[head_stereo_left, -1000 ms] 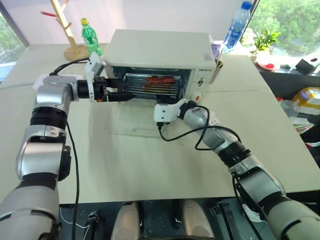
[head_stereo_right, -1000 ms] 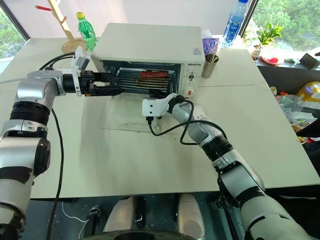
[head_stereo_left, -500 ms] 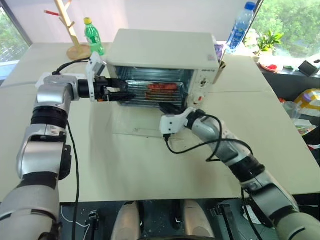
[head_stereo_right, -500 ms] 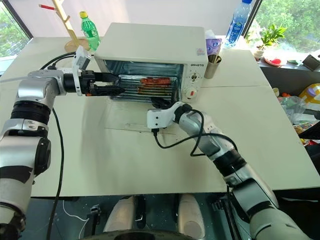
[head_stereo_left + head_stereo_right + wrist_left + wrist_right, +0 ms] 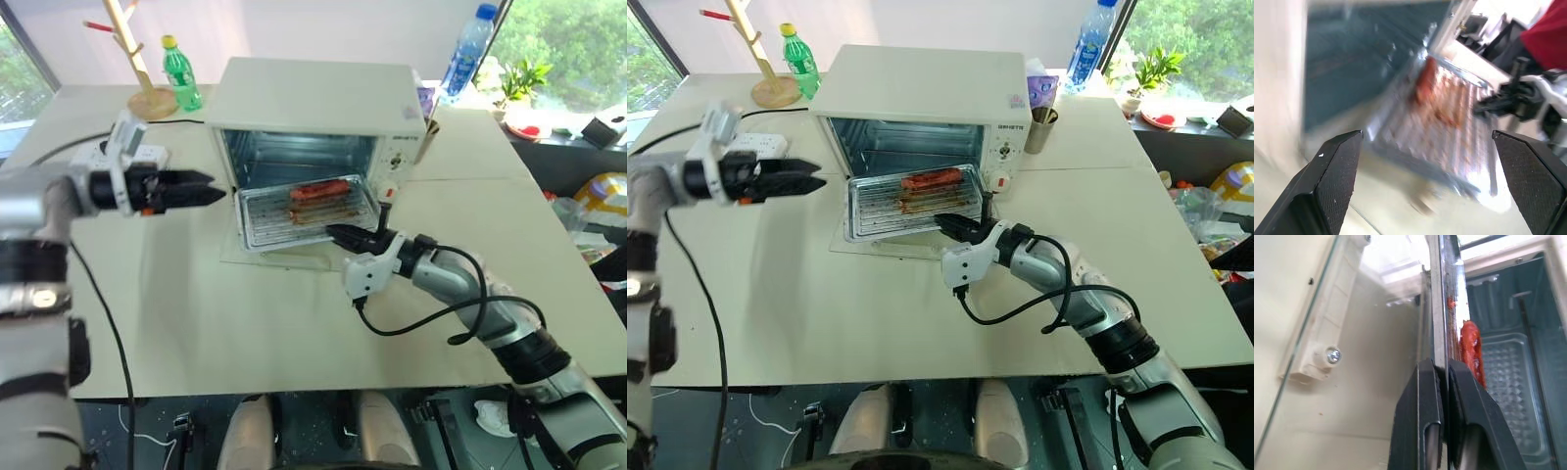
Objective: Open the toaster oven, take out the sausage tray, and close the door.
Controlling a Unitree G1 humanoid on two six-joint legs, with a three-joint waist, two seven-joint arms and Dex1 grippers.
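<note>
1. Since a second ago the right hand (image 5: 336,232) has drawn back from the toaster oven (image 5: 318,103), bringing the sausage tray (image 5: 306,208) out of the cavity; the left hand (image 5: 201,188) has pulled away from the oven's mouth toward the oven's left side.
2. The right hand is clamped shut on the tray's front rim, near the corner on the oven's control-panel side; the right wrist view shows the thin metal edge pinched between the two fingers (image 5: 1422,406).
3. The left hand hangs with its fingers spread wide and nothing between them, well apart from the tray, level with the oven's left wall.
4. The tray now lies mostly outside the oven, over the lowered door (image 5: 844,240), its back edge still at the oven's mouth. The sausage (image 5: 320,189) rests toward the tray's oven end.
5. Risks, as I judge them:
   - A one-corner pinch on a greasy rim could let the tray pivot or slip, and it would drop onto the glass door.
   - Tilting would roll the sausage off.
   - Dragging the tray across the door could scrape the glass or catch on the handle.
   - Setting it on the worktop too near the oven would block the door's swing shut.
</note>
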